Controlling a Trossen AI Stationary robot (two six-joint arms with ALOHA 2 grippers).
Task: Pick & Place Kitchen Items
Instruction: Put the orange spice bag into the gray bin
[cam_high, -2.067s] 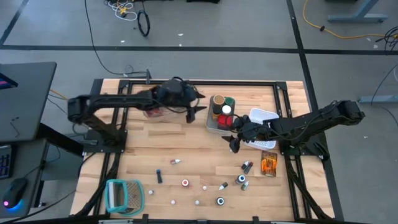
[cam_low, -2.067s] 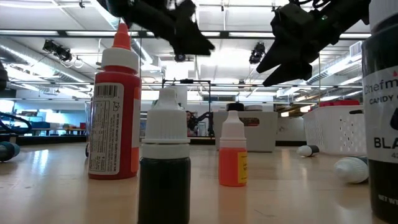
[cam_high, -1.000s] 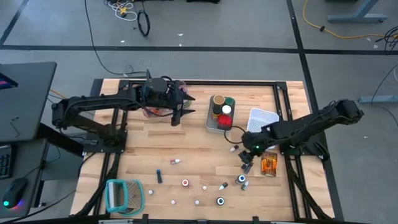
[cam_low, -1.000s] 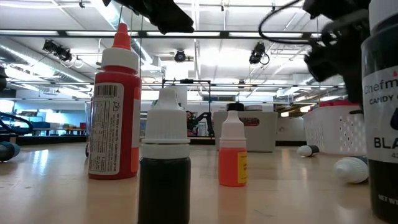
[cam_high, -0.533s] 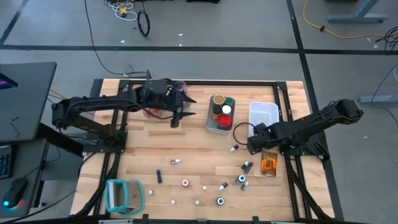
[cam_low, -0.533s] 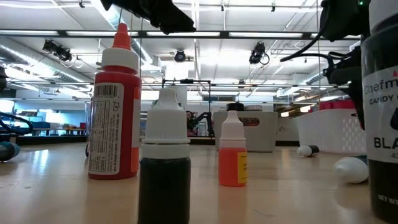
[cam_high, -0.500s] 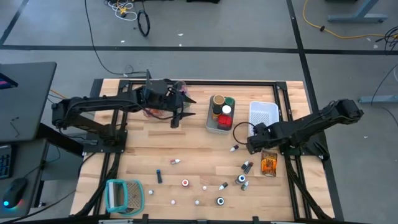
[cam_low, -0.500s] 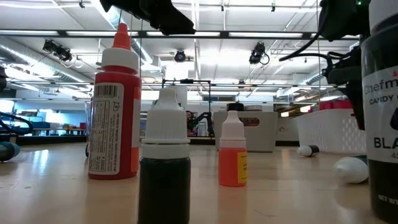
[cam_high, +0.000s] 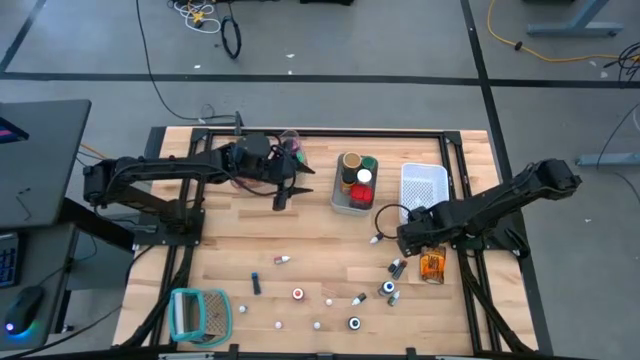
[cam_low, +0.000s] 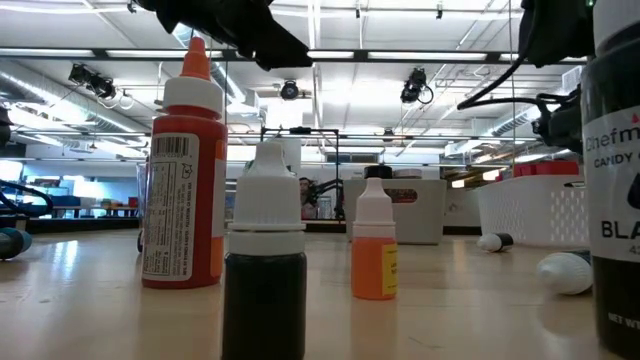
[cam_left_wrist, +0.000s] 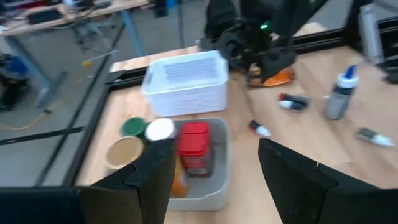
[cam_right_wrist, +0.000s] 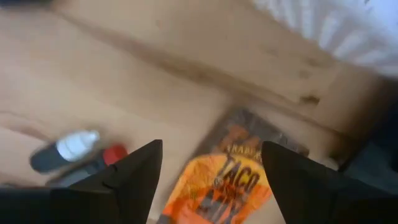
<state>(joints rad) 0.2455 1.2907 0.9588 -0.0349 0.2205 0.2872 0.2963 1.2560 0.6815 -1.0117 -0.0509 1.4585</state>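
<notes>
The right end effector (cam_right_wrist: 211, 174) is seen poised over an orange taco packet (cam_right_wrist: 224, 180) near the right edge of the bench (cam_high: 250, 225), its fingers spread apart with nothing between them. In the right wrist view the packet is framed between the two dark fingers (cam_right_wrist: 124, 180), and a small white-capped bottle (cam_right_wrist: 65, 151) with a red-tipped one alongside lies on the wood just beside it. From above, the packet (cam_high: 432, 265) is shown lying just in front of the white basket (cam_high: 424, 187).

The left end effector (cam_high: 282, 195) is held above the rear of the bench, to the left of the grey bin (cam_high: 352, 203), also spread wide and empty. Its wrist view takes in the bin (cam_left_wrist: 214, 186), in which a red-capped container (cam_left_wrist: 195, 146), a brown jar (cam_left_wrist: 124, 151) and green and white lids are packed, with the basket (cam_left_wrist: 185, 79) behind.

Further small bottles (cam_high: 354, 322) and tiny white pieces (cam_high: 317, 324) are scattered along the front of the bench, well apart from both arms. The teal ribbed holder (cam_high: 200, 314) is set at the front left corner. In the low view, a red squeeze bottle (cam_low: 183, 165), a dark dropper bottle (cam_low: 265, 260) and an orange dropper bottle (cam_low: 375, 240) are seen standing upright.
</notes>
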